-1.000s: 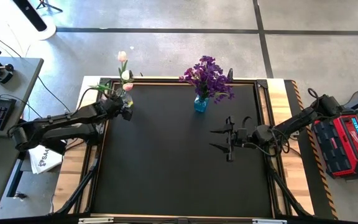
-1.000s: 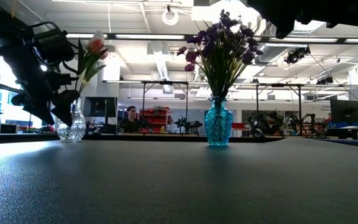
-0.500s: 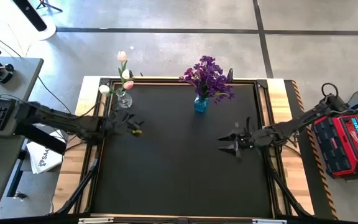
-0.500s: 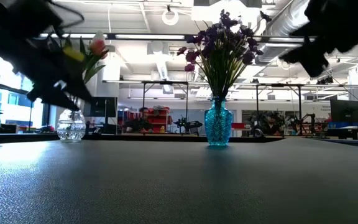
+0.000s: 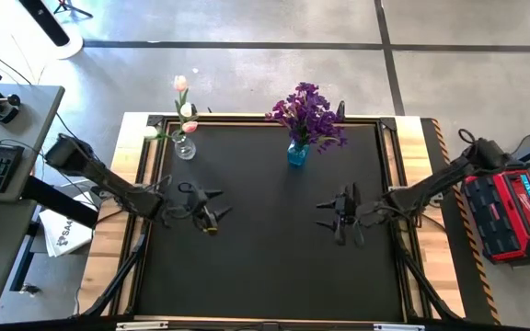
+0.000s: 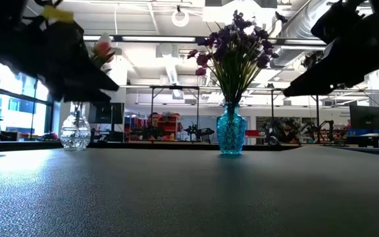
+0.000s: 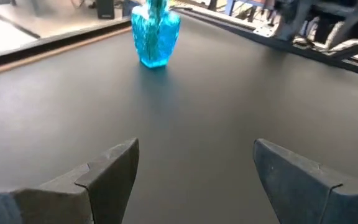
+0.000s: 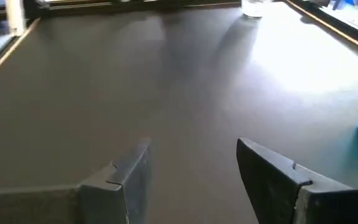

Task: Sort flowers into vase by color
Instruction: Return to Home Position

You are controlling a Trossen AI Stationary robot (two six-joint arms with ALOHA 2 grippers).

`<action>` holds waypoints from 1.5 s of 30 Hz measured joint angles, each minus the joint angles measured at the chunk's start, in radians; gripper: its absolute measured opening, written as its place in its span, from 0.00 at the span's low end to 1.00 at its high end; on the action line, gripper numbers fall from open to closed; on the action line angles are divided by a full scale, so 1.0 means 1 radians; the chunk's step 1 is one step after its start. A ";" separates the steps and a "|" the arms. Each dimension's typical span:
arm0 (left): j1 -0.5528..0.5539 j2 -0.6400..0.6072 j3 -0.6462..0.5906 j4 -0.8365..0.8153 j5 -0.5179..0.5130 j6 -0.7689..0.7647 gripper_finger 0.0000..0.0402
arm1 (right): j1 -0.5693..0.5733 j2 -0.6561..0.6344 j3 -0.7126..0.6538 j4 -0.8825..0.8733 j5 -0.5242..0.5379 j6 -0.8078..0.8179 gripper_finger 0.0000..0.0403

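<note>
Now I am holding my left gripper (image 5: 214, 210) and right gripper (image 5: 328, 214) wide apart, flanking the blue vase (image 5: 296, 153) of purple flowers (image 5: 307, 112). The tulips (image 5: 185, 110) are standing in the clear vase (image 5: 185, 149) to its left.

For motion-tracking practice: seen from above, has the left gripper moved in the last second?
Yes. The left gripper has moved away from the clear vase, down the picture and slightly right.

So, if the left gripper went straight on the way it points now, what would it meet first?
Probably the blue vase. Ahead of the open left gripper lies only bare black mat, and the vase stands slightly off its centre line, so the gripper might pass just beside it; depth is unclear.
</note>
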 joint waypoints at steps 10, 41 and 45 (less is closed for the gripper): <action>0.032 0.144 0.000 0.233 0.013 0.116 0.75 | -0.096 -0.251 -0.032 -0.052 -0.376 -0.168 0.23; 0.184 -0.367 -0.197 0.224 0.351 0.459 0.75 | -0.179 -1.086 -0.224 -0.389 -0.536 -0.183 0.00; 0.323 -0.540 -0.238 0.184 0.562 0.489 0.75 | -0.179 -1.085 -0.224 -0.375 -0.609 -0.198 0.00</action>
